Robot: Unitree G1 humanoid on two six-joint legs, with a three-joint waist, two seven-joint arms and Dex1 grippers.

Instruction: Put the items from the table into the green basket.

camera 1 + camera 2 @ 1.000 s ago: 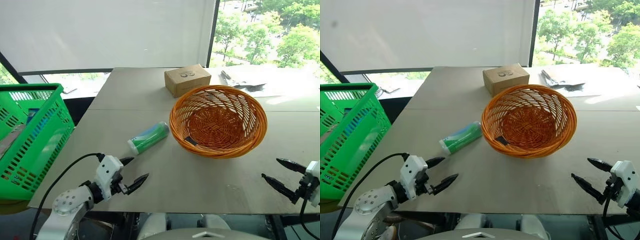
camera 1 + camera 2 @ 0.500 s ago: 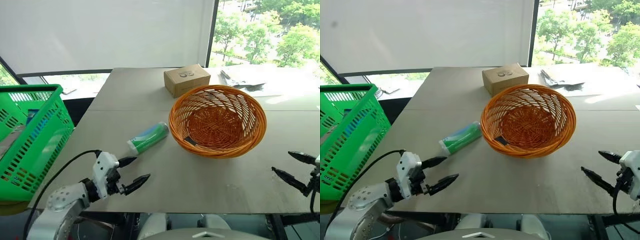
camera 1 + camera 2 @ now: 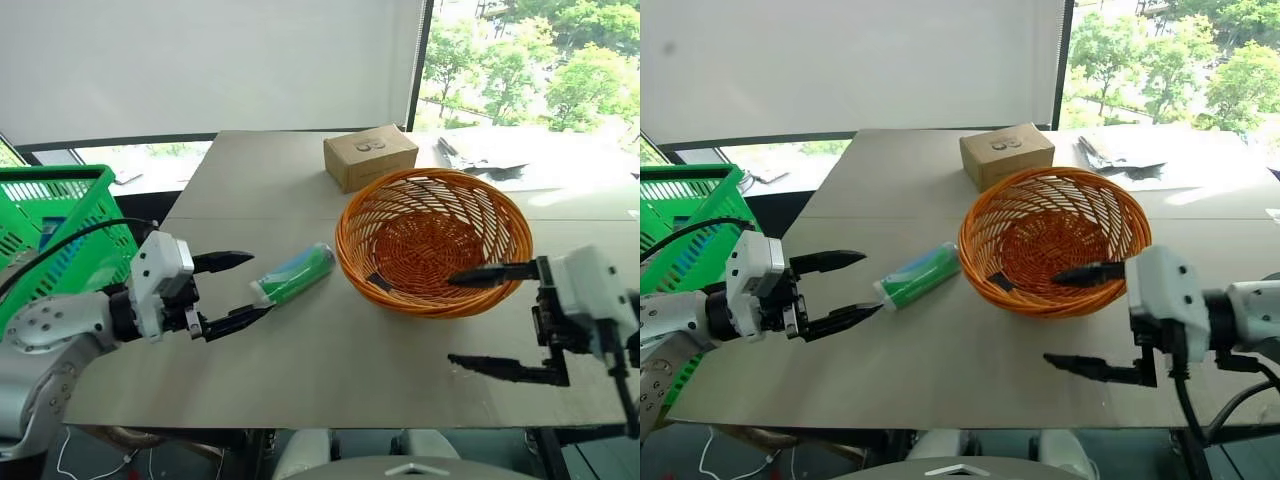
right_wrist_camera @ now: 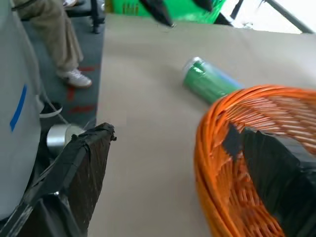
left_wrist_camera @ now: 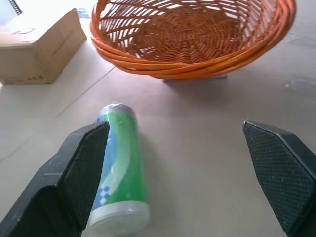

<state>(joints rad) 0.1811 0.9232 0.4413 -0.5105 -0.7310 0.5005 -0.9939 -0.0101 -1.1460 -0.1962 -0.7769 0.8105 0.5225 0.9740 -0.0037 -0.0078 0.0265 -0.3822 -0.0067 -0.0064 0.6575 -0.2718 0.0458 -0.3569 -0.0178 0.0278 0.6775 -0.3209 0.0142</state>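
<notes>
While the left claw [image 3: 232, 290] gapes, the tube [image 3: 294, 275] lies just beyond.

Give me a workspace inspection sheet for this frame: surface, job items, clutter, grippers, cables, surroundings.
Surface: grey-beige table, seamed panels.
Job's things: green tube lies on the table beside the orange wicker basket; green basket stands off the table's left edge.
Clutter: cardboard box behind the wicker basket; dark papers at the far right.
Grippers: left gripper open, empty, fingertips near the tube's white end; right gripper open, empty, by the wicker basket's near rim.
Cables: black cable loops over the left arm.
Surroundings: window with trees outside; a person's legs beside the table.
</notes>
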